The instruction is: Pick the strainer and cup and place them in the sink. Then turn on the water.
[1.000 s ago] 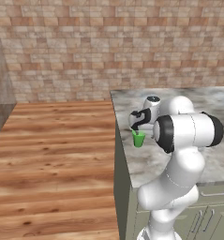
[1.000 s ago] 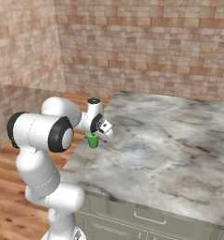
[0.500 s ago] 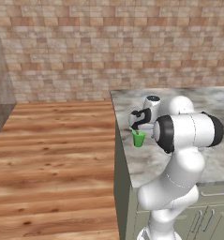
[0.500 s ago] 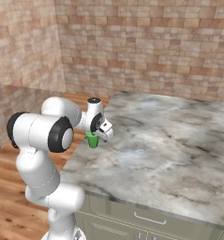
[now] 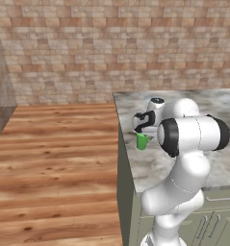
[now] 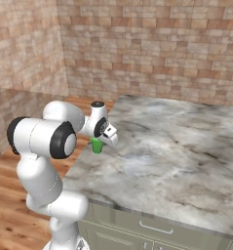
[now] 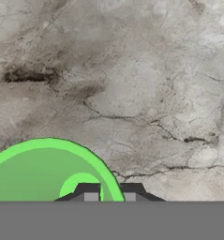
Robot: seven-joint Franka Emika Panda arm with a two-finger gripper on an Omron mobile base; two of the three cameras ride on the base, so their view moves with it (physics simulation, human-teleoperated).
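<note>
Fingertips (image 7: 89,191) of the gripper (image 7: 110,192) pinch the cup (image 5: 142,141) wall directly below, upright near the counter (image 6: 186,161) edge.

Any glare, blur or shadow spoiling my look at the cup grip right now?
Hand view: even light, no glare; the cup is cropped at the bottom edge, its rim between the fingertips. Left base view: soft and coarse, cup small, gripper partly masked by the arm. Right base view: cup in slight shade.

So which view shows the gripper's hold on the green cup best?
The hand view: the fingertips straddle the cup rim, one inside, one outside. The left base view shows the cup under the gripper; the right base view shows it partly hidden.
</note>
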